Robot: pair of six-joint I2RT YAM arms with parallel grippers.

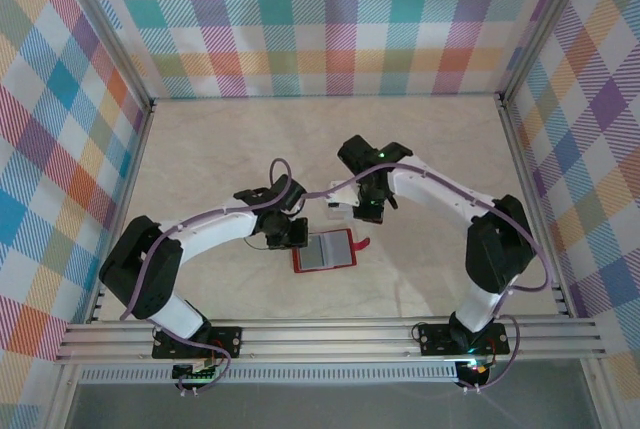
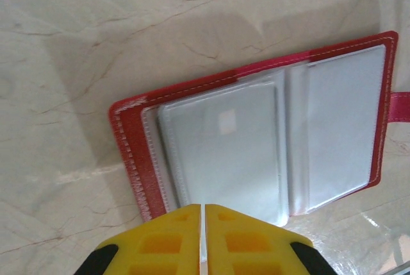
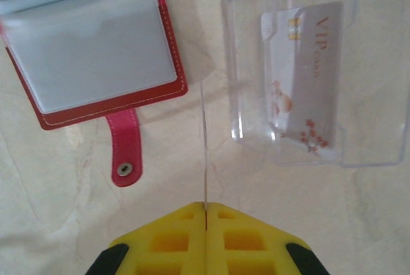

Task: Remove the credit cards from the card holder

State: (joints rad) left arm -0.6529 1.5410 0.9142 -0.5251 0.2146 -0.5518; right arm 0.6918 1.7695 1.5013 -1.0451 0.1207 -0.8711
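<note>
We see the L gripper [image 2: 202, 216] at bottom centre of its wrist view, fingers pressed together at the holder [image 2: 128, 131]'s lower edge; can't tell if they pinch anything. The holder lies open and flat in the centre of the top view, clear sleeves [image 2: 224, 153] up, snap tab [image 3: 123, 150] sticking out. The R gripper [image 3: 206, 212], bottom centre of its view, pinches a thin card [image 3: 204, 140] edge-on, just beside the holder. Upper right there, a VIP card [image 3: 306, 83] lies in a clear tray [image 3: 236, 63].
</note>
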